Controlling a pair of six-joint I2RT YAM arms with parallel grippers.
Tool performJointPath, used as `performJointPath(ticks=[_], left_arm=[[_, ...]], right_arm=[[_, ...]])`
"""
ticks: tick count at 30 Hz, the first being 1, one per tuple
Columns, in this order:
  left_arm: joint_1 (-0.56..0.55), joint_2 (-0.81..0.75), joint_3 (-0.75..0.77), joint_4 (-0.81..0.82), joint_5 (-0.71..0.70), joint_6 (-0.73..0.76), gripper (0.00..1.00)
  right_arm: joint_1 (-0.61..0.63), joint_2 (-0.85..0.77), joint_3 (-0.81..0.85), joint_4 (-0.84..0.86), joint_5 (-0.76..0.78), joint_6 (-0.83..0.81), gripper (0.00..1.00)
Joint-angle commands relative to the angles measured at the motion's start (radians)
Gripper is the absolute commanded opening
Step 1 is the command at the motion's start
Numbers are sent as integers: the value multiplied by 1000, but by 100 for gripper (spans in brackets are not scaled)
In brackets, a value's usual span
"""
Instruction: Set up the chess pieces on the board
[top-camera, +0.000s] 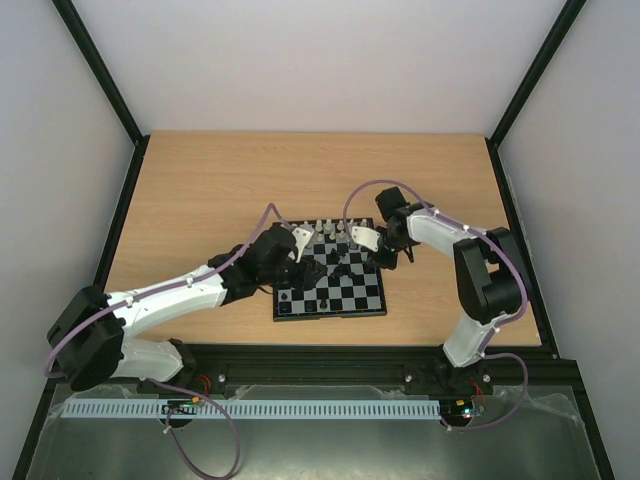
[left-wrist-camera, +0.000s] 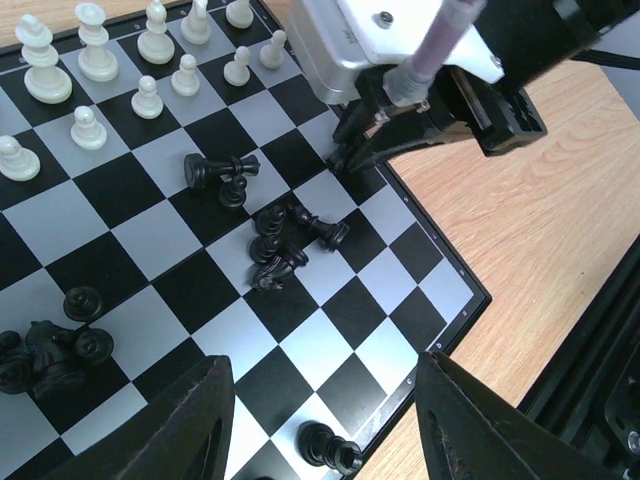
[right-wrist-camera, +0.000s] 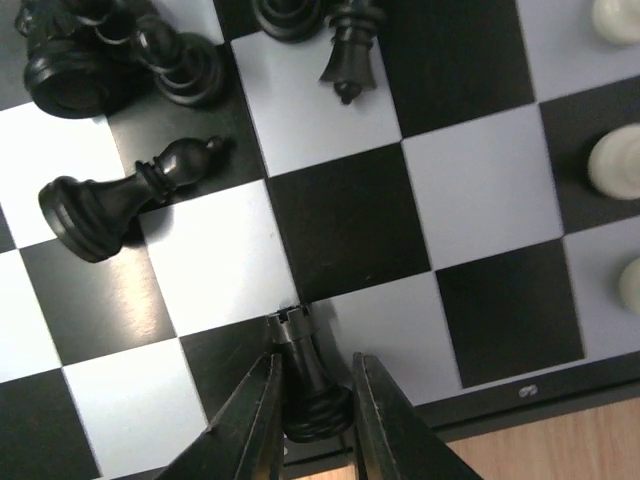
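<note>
Black rook (right-wrist-camera: 305, 365) clamped in the right gripper (right-wrist-camera: 312, 425), on a dark edge square of the board (right-wrist-camera: 350, 225) beside its border.
Bare squares just ahead, then toppled black pieces (left-wrist-camera: 285, 245); white pieces (left-wrist-camera: 90, 60) lining the far edge. Left gripper (left-wrist-camera: 322, 368) spread wide, empty, near a corner beside bare table (left-wrist-camera: 540, 230).

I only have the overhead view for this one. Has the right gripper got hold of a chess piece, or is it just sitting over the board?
Observer: Its wrist view shows the right gripper with a finger against each side of a black rook beside the board's border.
Operator: Is that rook upright?
Observer: It is lying on its side, its base between the fingers.
Operator: And the left gripper?
Observer: The left gripper is open above the board, holding nothing.
</note>
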Motion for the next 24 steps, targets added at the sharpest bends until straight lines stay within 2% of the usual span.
performJointPath(ticks=[1,4,9,14,19,24], left_arm=[[29,26,18,28,-21,-110,51],[86,46,-11,102,74,-224,53],[158,91,-43,316,261,-358,51],[157,156,-6,443,389,-408,47],[140,195,-1,576,477,-462,45],[109,234,35,582,504,-460,45]], right_arm=[[7,-52,-59,-45,-23,75,12],[7,-134,-92,-1,-78,186,8],[7,-298,-115,18,-235,387,7],[7,-415,-141,39,-364,532,7],[8,-490,-187,82,-416,607,8],[7,-515,-213,93,-432,618,8]])
